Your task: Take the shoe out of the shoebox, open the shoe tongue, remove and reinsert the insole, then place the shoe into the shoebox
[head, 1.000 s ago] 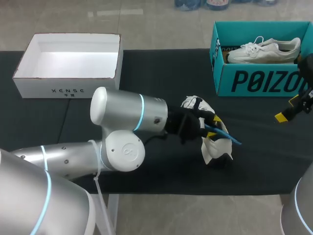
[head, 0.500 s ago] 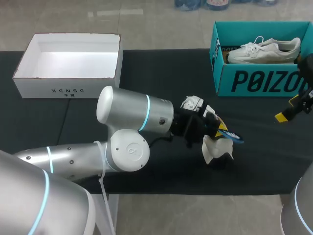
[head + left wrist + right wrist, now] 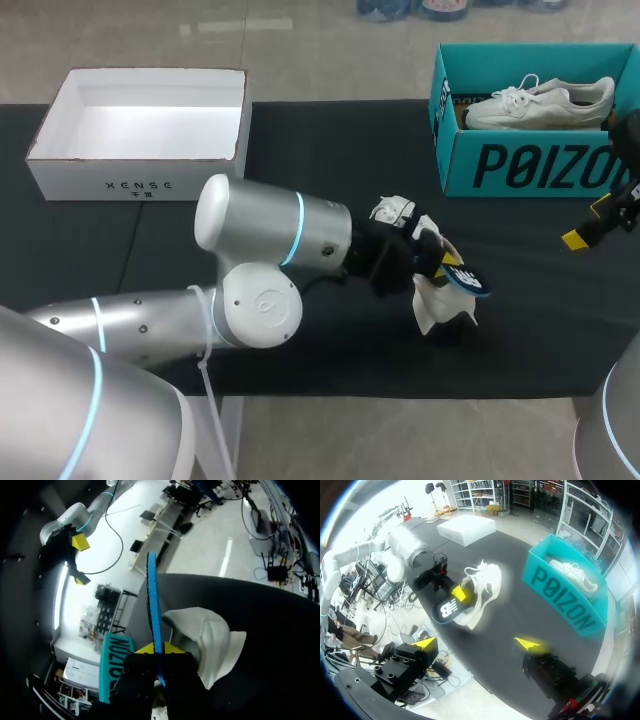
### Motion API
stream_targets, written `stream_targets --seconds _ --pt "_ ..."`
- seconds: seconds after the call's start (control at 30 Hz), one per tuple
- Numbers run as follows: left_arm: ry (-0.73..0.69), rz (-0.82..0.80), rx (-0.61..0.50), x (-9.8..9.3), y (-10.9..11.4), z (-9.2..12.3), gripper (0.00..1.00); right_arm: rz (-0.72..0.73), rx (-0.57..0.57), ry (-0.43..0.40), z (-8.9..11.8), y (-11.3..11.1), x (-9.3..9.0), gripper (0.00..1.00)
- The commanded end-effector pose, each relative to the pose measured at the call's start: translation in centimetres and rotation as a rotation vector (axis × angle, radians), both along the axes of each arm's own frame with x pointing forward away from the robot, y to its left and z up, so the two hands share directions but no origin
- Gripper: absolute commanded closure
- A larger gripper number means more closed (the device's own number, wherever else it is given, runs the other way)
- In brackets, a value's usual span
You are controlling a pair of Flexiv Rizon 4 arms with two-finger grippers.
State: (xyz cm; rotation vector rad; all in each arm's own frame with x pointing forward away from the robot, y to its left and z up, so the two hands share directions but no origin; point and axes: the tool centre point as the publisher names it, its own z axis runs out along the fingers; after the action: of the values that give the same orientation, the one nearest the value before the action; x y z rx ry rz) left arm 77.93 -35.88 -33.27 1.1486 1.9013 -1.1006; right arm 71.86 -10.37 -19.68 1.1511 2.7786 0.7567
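At ten o'clock on the dark worktop (image 3: 300,150) sits an open white box (image 3: 140,185). Near the middle, the left hand (image 3: 445,262) pinches a thin insole (image 3: 465,279), blue-edged and dark-faced, over a white shoe (image 3: 437,305) that seems slumped sideways. The teal shoebox (image 3: 530,165) stands at two o'clock. At three o'clock, the right hand (image 3: 476,643) is spread.

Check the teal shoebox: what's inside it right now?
One white sneaker lies inside the teal shoebox. Its front wall covers the floor, so anything under or beside the sneaker is hidden. The second shoe is out on the table, its insole in the left hand.
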Motion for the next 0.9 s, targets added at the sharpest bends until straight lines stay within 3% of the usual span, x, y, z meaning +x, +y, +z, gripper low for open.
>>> stream_targets --seconds 0.03,0.3,0.47,0.53,0.6,0.63,0.9 --pt "-0.007 -0.017 0.025 1.0 0.8 -0.8 1.0 -0.002 -0.001 -0.002 -0.1 0.0 -0.1 0.0" --pt "-0.038 0.006 0.082 3.1 2.0 -2.8 1.0 -0.002 -0.001 -0.002 -0.1 0.0 -0.1 0.0" --pt "-0.033 0.009 0.077 3.0 1.9 -2.4 1.0 -0.002 -0.001 -0.002 -0.1 0.0 -0.1 0.0" --pt "-0.031 0.008 0.073 2.9 1.8 -2.2 0.92 -0.002 -0.001 -0.002 -0.1 0.0 -0.1 0.0" --pt "-0.026 0.008 0.07 2.6 1.8 -2.0 0.64 -0.002 -0.001 -0.002 -0.1 0.0 -0.1 0.0" --pt "-0.024 0.01 0.069 2.5 1.8 -1.8 0.57 -0.002 -0.001 -0.002 -0.1 0.0 -0.1 0.0" --pt "-0.016 0.041 0.032 1.4 2.1 0.2 0.6 -0.002 -0.001 -0.002 -0.1 0.0 -0.1 0.0"
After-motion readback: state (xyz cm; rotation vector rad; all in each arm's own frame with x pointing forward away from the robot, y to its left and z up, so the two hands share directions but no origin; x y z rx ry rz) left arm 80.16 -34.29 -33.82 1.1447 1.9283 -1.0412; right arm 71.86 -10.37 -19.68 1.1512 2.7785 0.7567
